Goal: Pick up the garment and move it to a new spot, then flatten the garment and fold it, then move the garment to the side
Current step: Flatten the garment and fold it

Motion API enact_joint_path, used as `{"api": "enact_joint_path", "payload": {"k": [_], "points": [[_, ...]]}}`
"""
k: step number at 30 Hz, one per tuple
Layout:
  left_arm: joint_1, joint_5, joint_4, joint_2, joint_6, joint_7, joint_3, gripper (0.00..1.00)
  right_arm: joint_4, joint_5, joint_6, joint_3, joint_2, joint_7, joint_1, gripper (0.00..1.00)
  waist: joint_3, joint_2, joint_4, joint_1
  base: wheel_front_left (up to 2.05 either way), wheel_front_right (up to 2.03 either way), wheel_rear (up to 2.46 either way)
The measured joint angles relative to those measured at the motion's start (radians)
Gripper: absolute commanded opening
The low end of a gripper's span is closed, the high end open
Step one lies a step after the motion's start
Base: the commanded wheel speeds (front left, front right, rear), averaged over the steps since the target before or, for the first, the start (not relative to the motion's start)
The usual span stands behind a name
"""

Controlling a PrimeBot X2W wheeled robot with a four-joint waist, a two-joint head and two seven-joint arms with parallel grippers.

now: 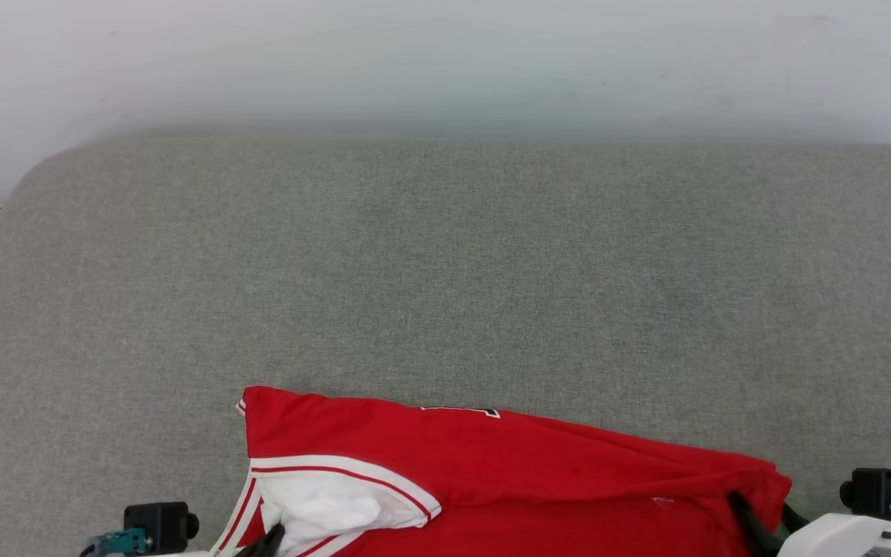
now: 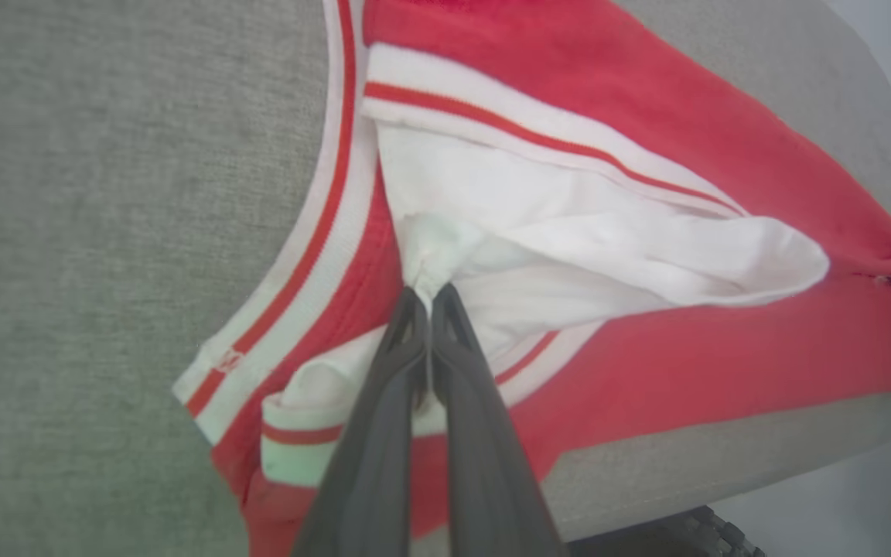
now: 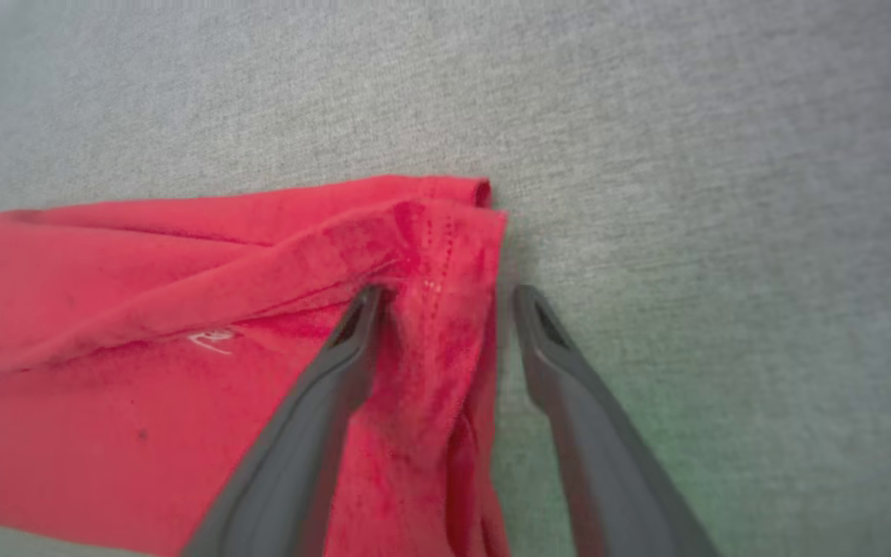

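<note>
Head view: a red garment [image 1: 492, 464] lies along the near edge of the grey fabric surface [image 1: 445, 271], with a gripper at each of its ends.

The garment is spread sideways and creased. One white sleeve end with red stripes is turned open towards the surface's left side, showing a white lining, and a sliver of black, white-outlined print peeks over the far fold. At the surface's near left, the left gripper [image 2: 430, 298] has its fingers pressed together, pinching puckered white cloth inside that opening. At the near right, the right gripper [image 3: 445, 298] stands spread: one finger rests on red cloth, a ridge of stitched hem rises between the two, and the other finger hangs over bare grey fabric just beside the hem.
</note>
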Motion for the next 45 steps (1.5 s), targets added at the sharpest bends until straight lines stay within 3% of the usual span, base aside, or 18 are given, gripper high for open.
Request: {"api": "enact_joint_path", "payload": {"k": [1,2,5,11,17,25,34,43,44,45], "points": [[0.0,0.001,0.02,-0.012,-0.007,-0.012,-0.002,0.78,0.008,0.006,0.0,0.003,0.001,-0.015,0.0,1.0,-0.001,0.0,-0.001,0.0,0.0,0.0,0.0],[-0.003,0.003,0.036,-0.023,-0.013,-0.026,-0.002,1.0,0.016,0.008,0.0,0.009,0.003,-0.034,0.0,1.0,-0.003,0.0,-0.002,0.0,0.0,0.0,0.0],[-0.038,0.032,0.088,-0.055,-0.044,-0.09,-0.001,1.0,0.025,0.03,0.0,0.023,0.008,-0.108,0.002,1.0,-0.013,0.0,-0.004,0.0,0.0,0.0,0.0],[-0.079,0.106,0.09,-0.061,-0.048,-0.197,0.034,1.0,-0.076,0.04,0.0,0.021,0.0,-0.103,0.019,1.0,-0.024,0.0,-0.009,0.0,0.0,0.0,0.0],[-0.102,0.213,0.026,-0.088,-0.021,-0.228,0.121,1.0,-0.205,0.037,0.0,-0.025,-0.035,0.023,0.04,1.0,-0.028,0.0,-0.013,0.0,0.0,0.0,0.0],[-0.069,0.458,-0.12,-0.188,0.026,-0.228,0.321,1.0,-0.299,0.032,0.0,-0.081,-0.067,0.25,0.033,1.0,-0.008,0.0,-0.005,0.0001,0.0,0.0,0.0],[-0.057,0.606,-0.186,-0.26,-0.016,-0.229,0.41,1.0,-0.25,0.026,0.0,-0.057,-0.053,0.342,-0.012,1.0,0.052,0.0,0.033,0.0001,0.0,0.0,0.0],[-0.05,0.653,-0.179,-0.307,-0.058,-0.229,0.44,1.0,-0.123,0.062,0.0,0.012,-0.028,0.365,-0.018,1.0,0.099,0.0,0.056,0.0001,0.0,0.0,0.0],[-0.05,0.655,-0.175,-0.313,-0.06,-0.229,0.443,1.0,-0.109,0.068,0.0,0.017,-0.029,0.365,-0.023,0.85,0.1,-0.0001,0.055,0.0,0.0,0.0,0.0],[-0.05,0.661,-0.173,-0.32,-0.064,-0.229,0.445,1.0,-0.097,0.071,0.0,0.023,-0.03,0.365,-0.027,0.4,0.102,-0.0001,0.053,0.0001,0.0,0.0,0.0]]}}
